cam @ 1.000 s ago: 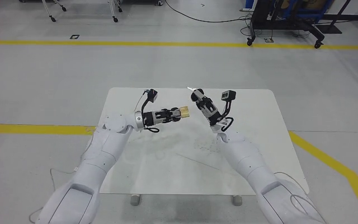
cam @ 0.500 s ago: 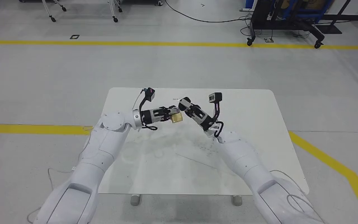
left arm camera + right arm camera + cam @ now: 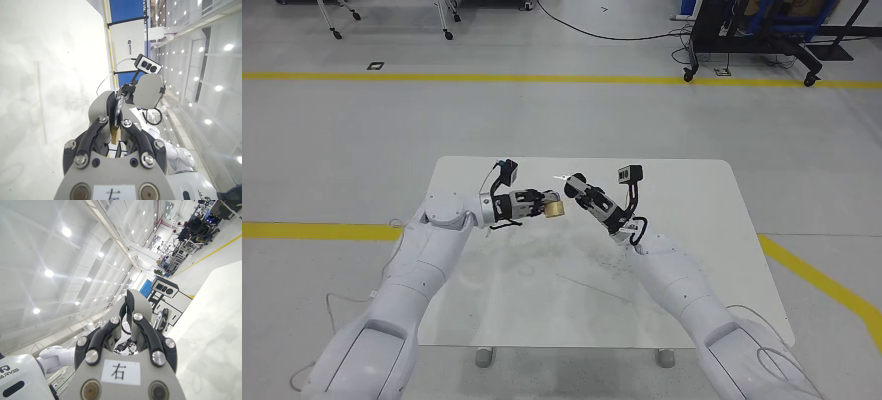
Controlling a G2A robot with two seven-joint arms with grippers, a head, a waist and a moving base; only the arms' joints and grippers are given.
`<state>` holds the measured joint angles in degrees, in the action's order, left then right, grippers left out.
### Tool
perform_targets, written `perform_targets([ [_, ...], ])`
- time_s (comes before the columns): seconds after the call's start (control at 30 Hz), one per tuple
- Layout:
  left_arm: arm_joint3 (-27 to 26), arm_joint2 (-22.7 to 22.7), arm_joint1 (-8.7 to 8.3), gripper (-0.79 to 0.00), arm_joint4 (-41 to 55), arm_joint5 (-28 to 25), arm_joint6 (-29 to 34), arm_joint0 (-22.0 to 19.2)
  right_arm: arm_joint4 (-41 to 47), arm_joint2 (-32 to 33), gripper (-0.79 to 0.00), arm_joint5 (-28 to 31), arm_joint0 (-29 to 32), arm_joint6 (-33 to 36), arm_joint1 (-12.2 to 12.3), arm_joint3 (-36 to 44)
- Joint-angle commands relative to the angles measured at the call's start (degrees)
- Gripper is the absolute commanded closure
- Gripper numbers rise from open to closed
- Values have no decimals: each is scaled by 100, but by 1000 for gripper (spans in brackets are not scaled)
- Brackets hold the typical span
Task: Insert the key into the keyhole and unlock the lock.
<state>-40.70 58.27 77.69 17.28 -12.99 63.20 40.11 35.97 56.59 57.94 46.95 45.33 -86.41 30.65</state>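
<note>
Step in hand: pre-insertion alignment, key not in yet. Left gripper [image 3: 116, 121] has its fingers clamped on the lock [image 3: 115, 134]: shackle pinched between the pads, brass body sticking out at the fingertips. Right gripper [image 3: 129, 302] has its fingers pressed together. The key [image 3: 562, 178] shows in the top view as a thin pale sliver poking past those fingertips, so it reads as gripped by the head. Both arms are raised over the table [image 3: 692, 230], wrists angled in at each other, fingertips near but apart. The lock hangs at the left fingertips, and the key tip points past it on the far side, not at the brass. The keyhole isn't visible, so which face it sits on can't be told. Next move likely needs the right wrist rotated to bring the blade onto the keyhole axis, the left holding the lock rigid, then a straight push and a twist. Main risk: the blade skating off the brass or slipping in the pads.
</note>
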Motion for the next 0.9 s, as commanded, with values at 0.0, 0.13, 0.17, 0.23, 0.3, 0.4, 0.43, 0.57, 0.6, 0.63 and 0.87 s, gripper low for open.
perform_targets([
  [0.0,33,-27,1,0,-96,411,-182,-7,2,7,0,-20,11,-29,1,24],
  [0.13,436,77,61,0,364,1149,-505,-148,125,251,0,-644,252,-95,132,470],
  [0.17,536,67,78,0,405,1221,-521,-185,62,355,0,-853,298,-50,204,519],
  [0.23,694,12,110,0,413,1345,-462,-247,89,640,0,-1211,460,81,361,782],
  [0.3,799,36,125,0,513,1302,-452,-268,108,907,0,-1513,664,194,499,1107],
  [0.4,799,36,125,0,513,1302,-452,-268,108,907,0,-1513,664,194,499,1107],
  [0.43,799,36,125,0,513,1302,-452,-268,108,907,0,-1513,664,194,499,1107],
  [0.57,799,36,125,0,513,1302,-452,-268,108,907,0,-1513,664,194,499,1107],
  [0.6,763,33,128,0,521,1323,-512,-225,108,907,0,-1513,664,194,499,1107],
  [0.63,693,53,132,0,551,1373,-689,-182,108,907,0,-1513,664,194,499,1107],
  [0.87,214,316,204,0,1162,1659,-2210,168,-626,703,0,-1953,746,-636,465,1112],
])
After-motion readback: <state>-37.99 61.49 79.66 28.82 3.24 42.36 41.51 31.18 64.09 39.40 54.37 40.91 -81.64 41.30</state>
